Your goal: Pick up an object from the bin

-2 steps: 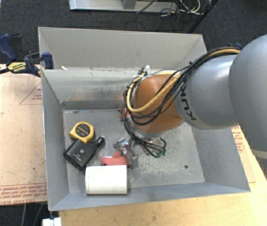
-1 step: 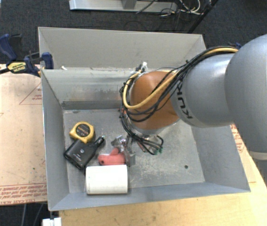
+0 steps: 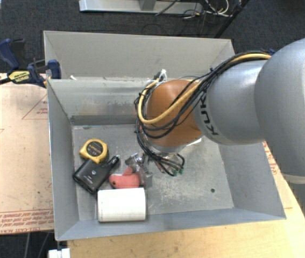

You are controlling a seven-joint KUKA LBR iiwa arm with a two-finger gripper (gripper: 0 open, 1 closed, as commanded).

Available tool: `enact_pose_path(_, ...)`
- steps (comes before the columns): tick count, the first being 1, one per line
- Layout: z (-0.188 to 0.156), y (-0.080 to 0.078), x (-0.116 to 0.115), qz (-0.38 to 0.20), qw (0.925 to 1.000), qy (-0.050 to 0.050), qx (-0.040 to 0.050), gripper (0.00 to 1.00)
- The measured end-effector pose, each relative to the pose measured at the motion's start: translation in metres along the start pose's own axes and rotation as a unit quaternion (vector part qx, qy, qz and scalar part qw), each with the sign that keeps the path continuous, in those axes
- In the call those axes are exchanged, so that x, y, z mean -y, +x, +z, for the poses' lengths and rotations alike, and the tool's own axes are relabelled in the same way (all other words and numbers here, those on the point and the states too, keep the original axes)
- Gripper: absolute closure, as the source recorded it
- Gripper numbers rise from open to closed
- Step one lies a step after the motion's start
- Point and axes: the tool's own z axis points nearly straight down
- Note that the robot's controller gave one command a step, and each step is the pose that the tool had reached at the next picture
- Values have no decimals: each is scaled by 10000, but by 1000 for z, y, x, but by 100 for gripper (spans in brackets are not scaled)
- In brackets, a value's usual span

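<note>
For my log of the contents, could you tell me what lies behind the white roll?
A pink block lies just behind the white roll, its near edge covered by the roll. The black device sits at its left. What the roll covers cannot be seen.

The arm point(image 3: 260, 95) carries black letters down its grey casing, reading "KUK"; any further letters curve out of sight. The tape measure point(image 3: 93, 150) label is too small to read.
</note>
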Motion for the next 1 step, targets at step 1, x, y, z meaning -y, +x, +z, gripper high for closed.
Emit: enact_pose_path(1,0,1,-1,13,10000,-3,-4,100)
